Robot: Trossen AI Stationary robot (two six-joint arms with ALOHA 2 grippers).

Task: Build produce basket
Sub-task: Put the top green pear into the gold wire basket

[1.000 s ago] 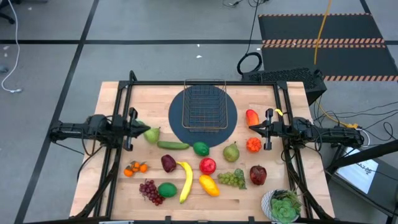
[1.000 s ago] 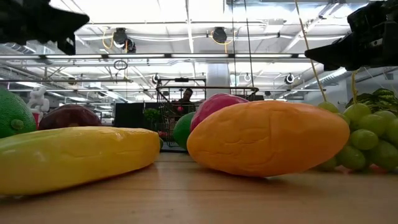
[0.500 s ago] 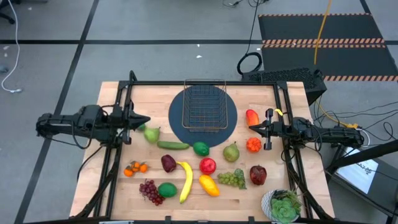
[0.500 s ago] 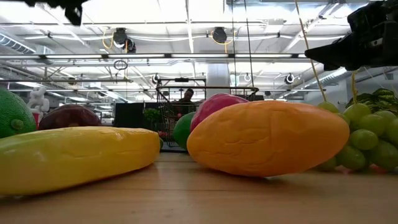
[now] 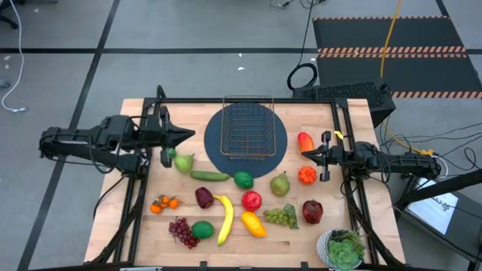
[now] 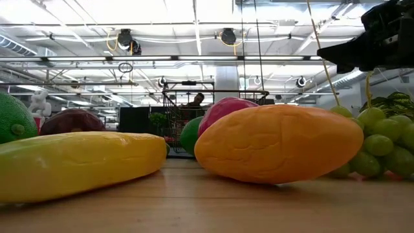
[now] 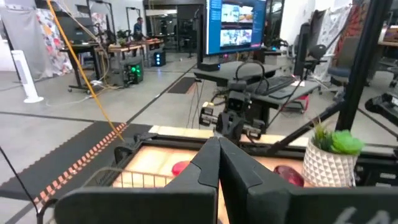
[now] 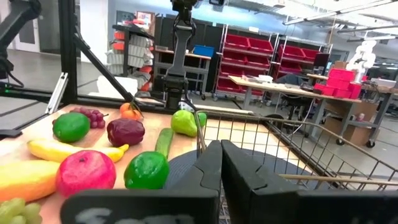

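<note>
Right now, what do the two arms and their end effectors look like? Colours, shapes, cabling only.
Both arms are dark, nearly black, built of chunky jointed segments. The left end effector and the right end effector each taper to a narrow wedge of two flat angular black fingers. Thin black cables loop along both arms. Some white markings show on both end effectors.

You have a light wooden table (image 5: 135, 226) with a black metal frame along its edges. A round dark-blue mat (image 5: 216, 154) lies at its middle rear. Spread directly on the wood in front of it: a green pear (image 5: 184, 162), a long green cucumber (image 5: 209, 176), a lime (image 5: 242, 180), a second pear (image 5: 280, 184), a yellow banana (image 5: 224, 218), a red apple (image 5: 251, 200), purple grapes (image 5: 181, 230) and green grapes (image 5: 280, 217). A leafy plant in a white pot (image 5: 340, 249) stands at the front right corner.
</note>
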